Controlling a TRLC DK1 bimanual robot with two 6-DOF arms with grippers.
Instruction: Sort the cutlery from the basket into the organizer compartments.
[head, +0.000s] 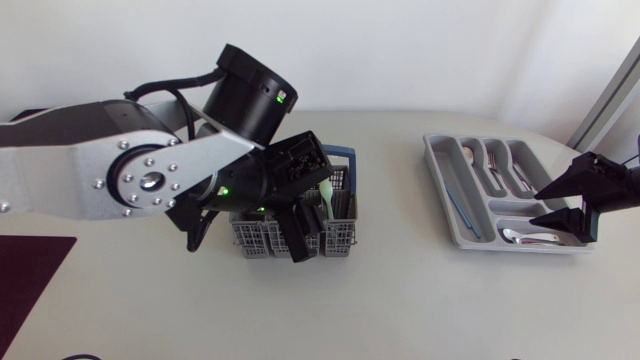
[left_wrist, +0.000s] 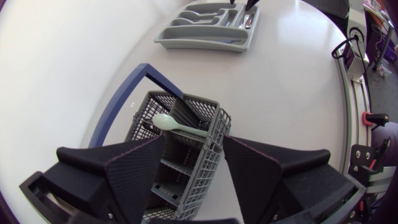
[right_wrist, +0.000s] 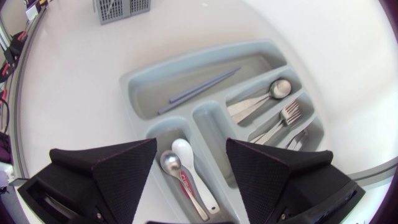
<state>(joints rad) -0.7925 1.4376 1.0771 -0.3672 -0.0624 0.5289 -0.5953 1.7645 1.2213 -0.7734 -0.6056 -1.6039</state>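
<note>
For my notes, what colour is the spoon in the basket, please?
Pale green plastic spoon; left wrist view.

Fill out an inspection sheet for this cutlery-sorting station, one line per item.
Surface: white table, smooth.
Job's things: grey basket with a blue handle, a pale green spoon showing in it; grey organizer holding chopsticks, forks and spoons.
Clutter: dark red mat at the table's left edge.
Grippers: left gripper open over the basket; right gripper open over the organizer.
Cables: black cable on the left arm.
Surroundings: white wall behind the table, grey metal frame at its right.
</note>
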